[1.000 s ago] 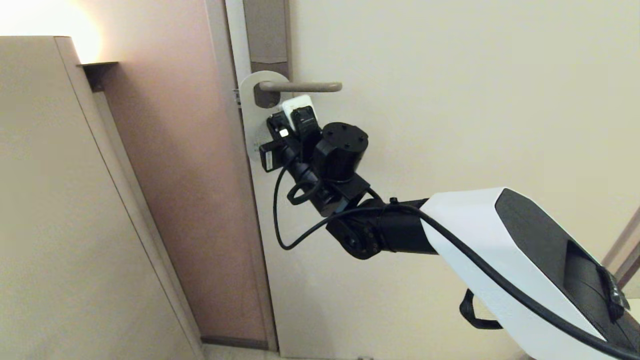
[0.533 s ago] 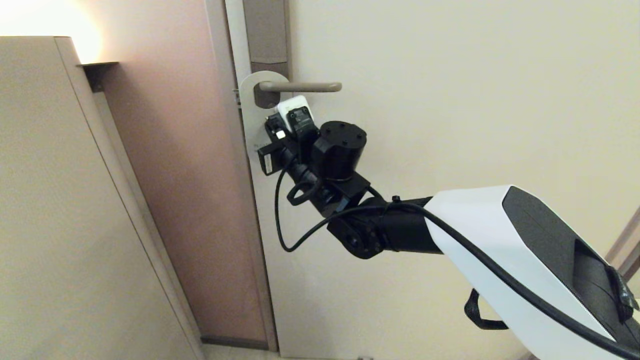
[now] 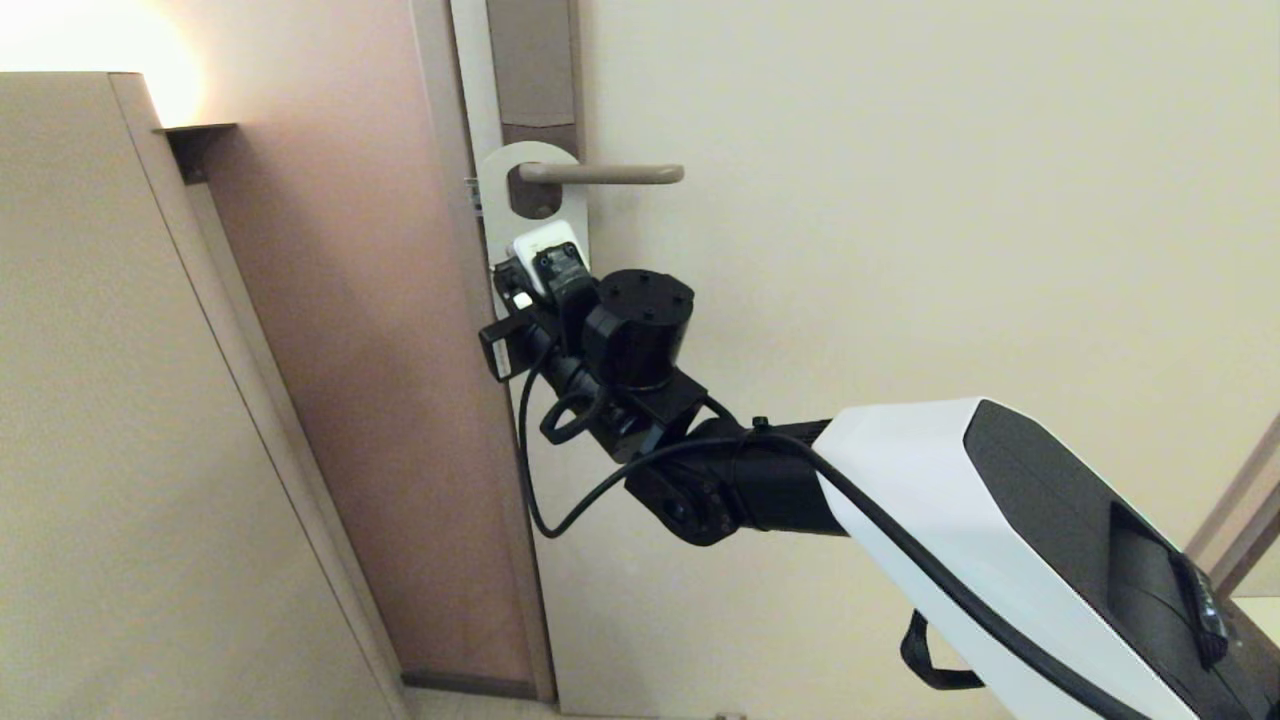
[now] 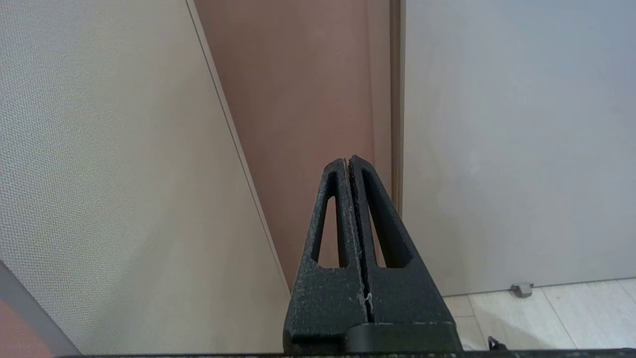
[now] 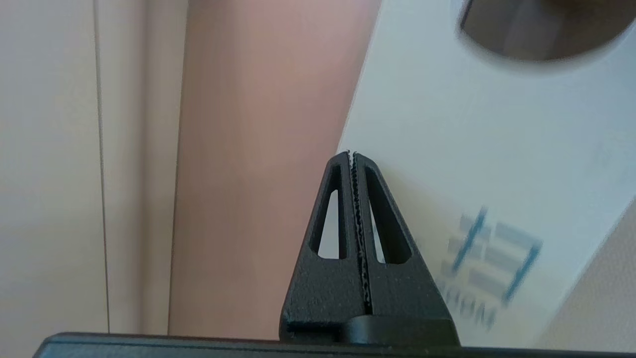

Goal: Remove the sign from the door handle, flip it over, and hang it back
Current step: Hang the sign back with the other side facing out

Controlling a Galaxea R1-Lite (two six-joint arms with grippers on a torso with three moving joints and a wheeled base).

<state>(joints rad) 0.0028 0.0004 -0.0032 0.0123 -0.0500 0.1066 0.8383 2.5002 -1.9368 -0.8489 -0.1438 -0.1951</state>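
Head view | right arm (image 3: 760, 470) raised toward sign (image 3: 500, 190) | fingers (image 5: 370, 209) pressed together, holding nothing

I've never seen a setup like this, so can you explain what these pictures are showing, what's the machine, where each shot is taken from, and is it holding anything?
This is a two-armed robot in front of a door. The wide picture comes from a camera on its head. There the right arm, white and black, reaches up to the sign, a flat white hanger whose round hole sits over the door handle. The other two pictures come from small cameras on each wrist, looking along the fingers.

The right wrist view shows the right claw pressed shut, its tip at the edge of the sign; nothing is visibly caught between its fingers. The blue print on the white face is too blurred to read.

The left wrist view shows the left claw, also shut and empty, pointing at the wall beside the door, away from the work.
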